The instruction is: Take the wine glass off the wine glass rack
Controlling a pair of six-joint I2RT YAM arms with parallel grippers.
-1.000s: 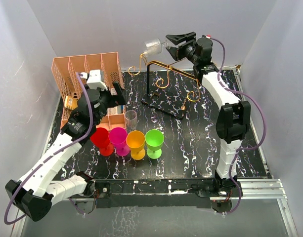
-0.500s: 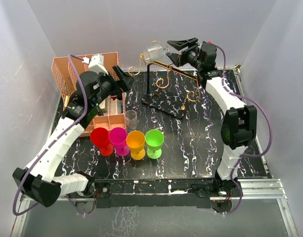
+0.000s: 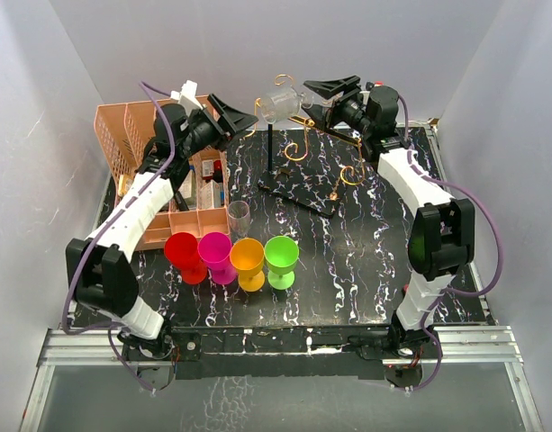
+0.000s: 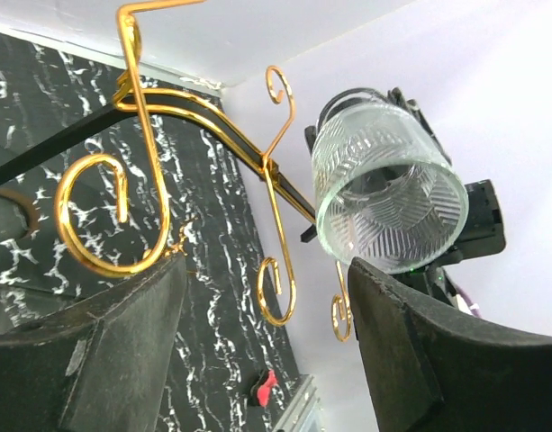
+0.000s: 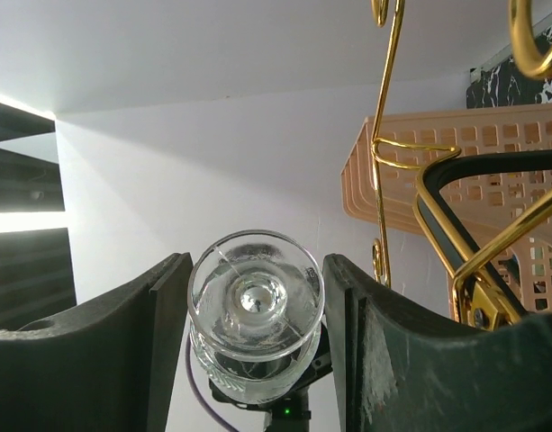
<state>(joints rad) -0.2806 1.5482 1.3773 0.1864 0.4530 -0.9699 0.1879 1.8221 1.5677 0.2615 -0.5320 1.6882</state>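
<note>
Left jaws, apart, have risen toward the wine glass [image 3: 277, 101]; right jaws clamp it.

Peach slotted organiser [image 3: 113, 144] far left, four plastic cups in a near row, red cup [image 3: 182, 249], pink cup [image 3: 215, 249], orange cup [image 3: 248, 256], green cup [image 3: 281, 252], small clear glass [image 3: 239, 216] just behind, black white-veined table [image 3: 348, 261].

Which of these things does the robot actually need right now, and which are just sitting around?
In the job: wine glass, gripped by the right gripper; wine glass rack; left gripper, open, facing the glass.

Just lying about: peach organiser; red goblet, pink goblet, orange goblet, green goblet; small clear glass.
</note>
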